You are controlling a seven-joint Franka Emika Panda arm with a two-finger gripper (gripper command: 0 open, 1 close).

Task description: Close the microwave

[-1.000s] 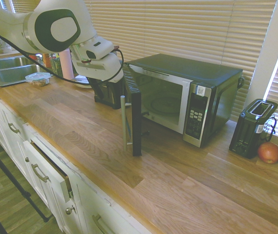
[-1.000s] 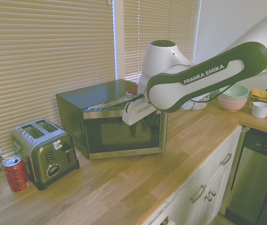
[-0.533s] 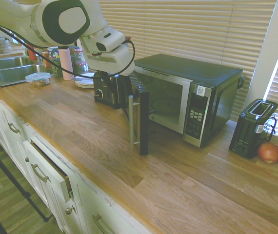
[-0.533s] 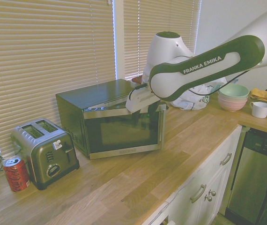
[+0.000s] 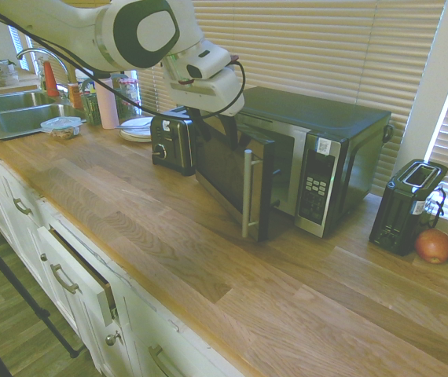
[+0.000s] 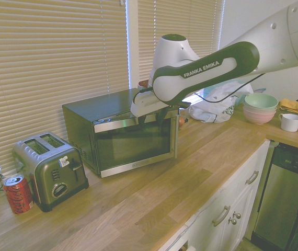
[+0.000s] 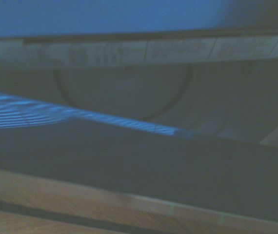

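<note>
Microwave door (image 5: 236, 177) angled outward, ajar

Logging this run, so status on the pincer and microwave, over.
Pincer open, at top of dark glass door. Black-and-steel boxy microwave ajar, not closed. Nothing visible blocking the door's swing.

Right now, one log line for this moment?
microwave door: partly open | gripper: at door's outer face, fingers apart | microwave: on counter | close: unfinished
</note>
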